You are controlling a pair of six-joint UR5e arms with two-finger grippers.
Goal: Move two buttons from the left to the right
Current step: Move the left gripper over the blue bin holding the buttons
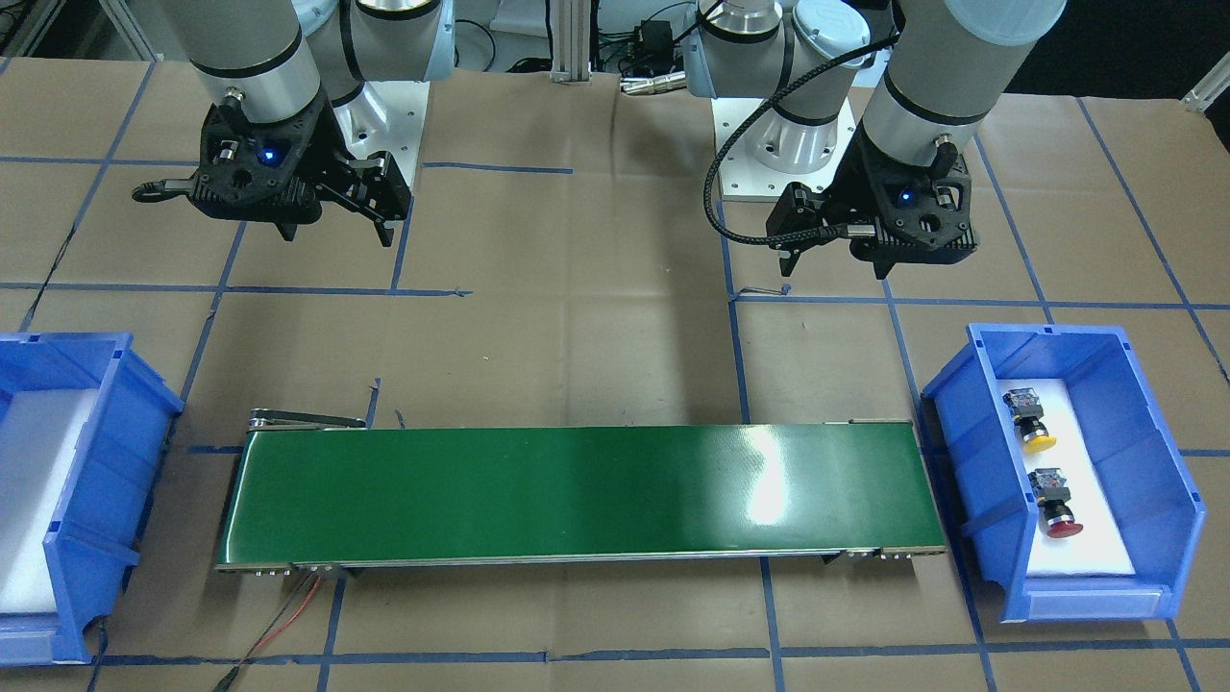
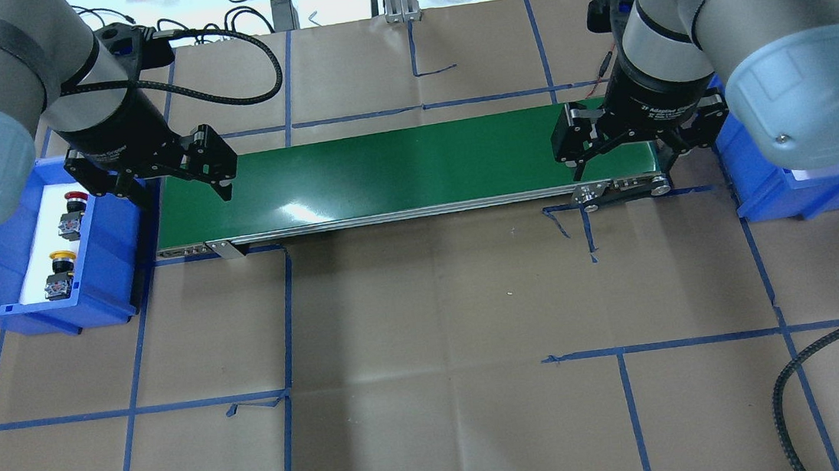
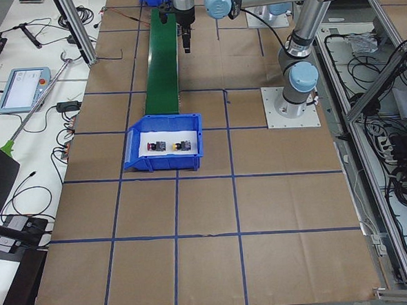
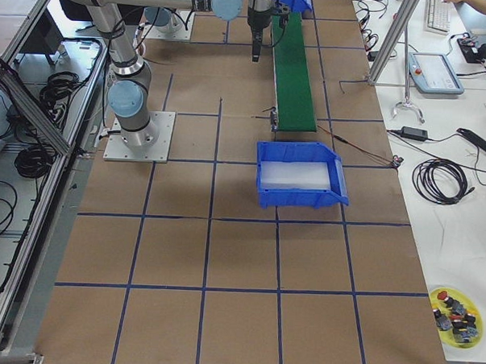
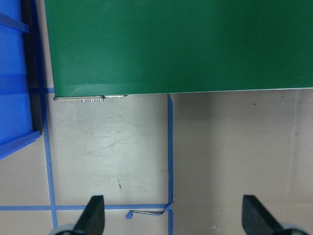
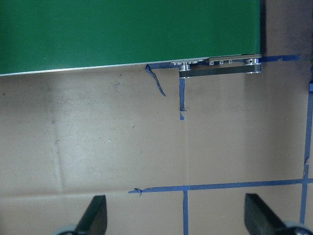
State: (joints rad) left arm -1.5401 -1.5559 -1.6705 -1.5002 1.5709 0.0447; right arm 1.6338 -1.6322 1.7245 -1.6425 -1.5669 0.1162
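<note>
The two buttons lie in the blue bin [image 1: 971,461] at the conveyor's left end. The yellow-capped button [image 1: 1036,424] is nearer the robot, and the red-capped button [image 1: 1057,505] is farther away. Both also show in the overhead view, red [image 2: 73,212] and yellow [image 2: 59,275]. My left gripper [image 2: 180,189] hangs open and empty above the table beside that bin, apart from the buttons; its fingers [image 5: 95,215] stand wide. My right gripper [image 2: 624,162] hangs open and empty over the table beside the belt's other end, its fingers [image 6: 95,215] wide.
A green conveyor belt [image 1: 577,490] runs between the two bins. A second blue bin [image 1: 86,481] with a white liner stands at the right end with nothing visible in it. Brown paper with blue tape lines covers the table [image 2: 430,342]. A red-and-black wire [image 1: 288,615] trails from the belt.
</note>
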